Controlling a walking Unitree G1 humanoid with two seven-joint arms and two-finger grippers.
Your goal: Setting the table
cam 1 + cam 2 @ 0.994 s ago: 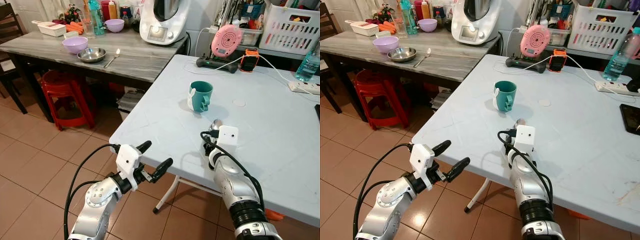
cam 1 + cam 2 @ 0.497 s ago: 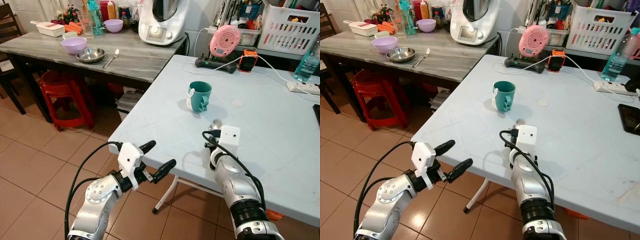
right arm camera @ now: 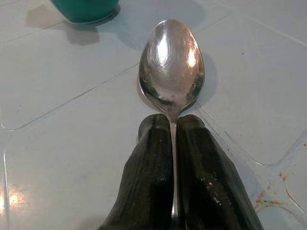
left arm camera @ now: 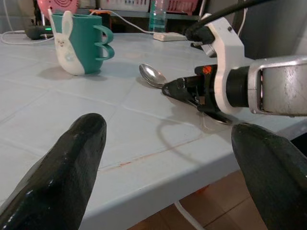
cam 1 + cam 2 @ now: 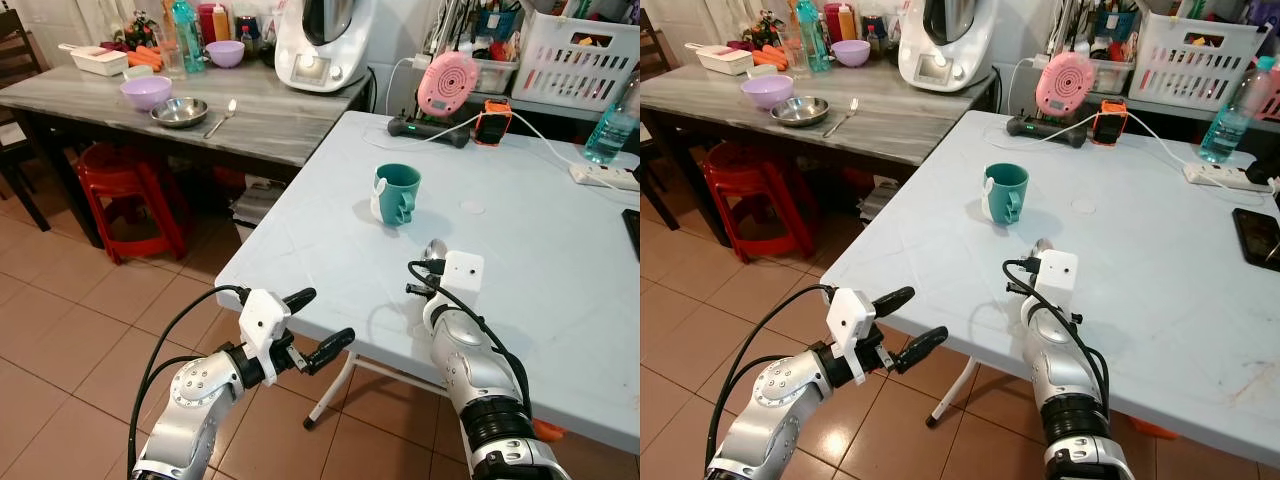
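White table (image 5: 560,300): right jaws (image 3: 171,125) clamp spoon (image 3: 171,62), handle partly hidden; left jaws (image 5: 322,324) spread.

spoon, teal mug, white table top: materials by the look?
Spoon: polished metal, likely stainless; the bowl mirrors light, handle pinched in the right gripper.
Teal mug: probably glazed ceramic or hard plastic; smooth soft sheen, white rabbit relief.
White table top: likely moulded plastic; matte, shallow pressed grid lines, rusty scuffs.
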